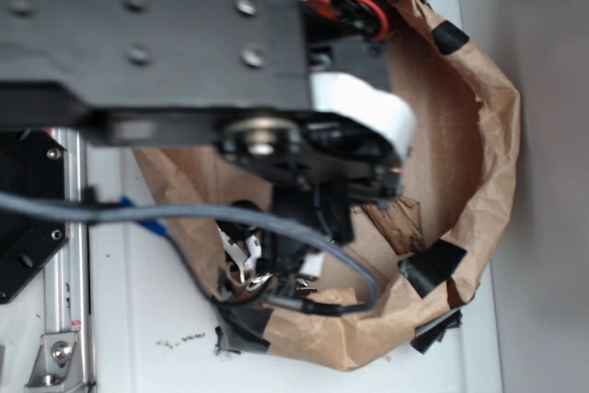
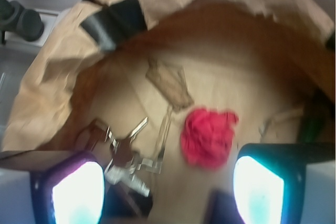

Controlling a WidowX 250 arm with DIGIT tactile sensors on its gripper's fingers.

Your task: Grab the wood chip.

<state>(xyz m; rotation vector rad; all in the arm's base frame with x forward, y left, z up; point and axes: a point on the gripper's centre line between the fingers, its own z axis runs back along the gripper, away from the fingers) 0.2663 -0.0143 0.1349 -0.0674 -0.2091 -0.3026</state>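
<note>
The wood chip [image 2: 169, 83] is a flat brown streaky piece lying on the brown paper floor, well ahead of my gripper [image 2: 168, 195]. My gripper is open, its two glowing fingertips [image 2: 76, 195] spread wide with nothing between them. In the exterior view the chip [image 1: 394, 224] shows as a dark brown patch to the right of the arm [image 1: 156, 43], which hides the fingers. The wrist picture is blurred.
A red cloth ball [image 2: 208, 137] lies just short of the chip, to the right. A bunch of keys [image 2: 126, 156] lies left of centre, near the left finger. A crumpled brown paper wall [image 2: 58, 72] with black tape [image 2: 113, 22] rings the area. A dark pad [image 2: 224, 205] lies by the right finger.
</note>
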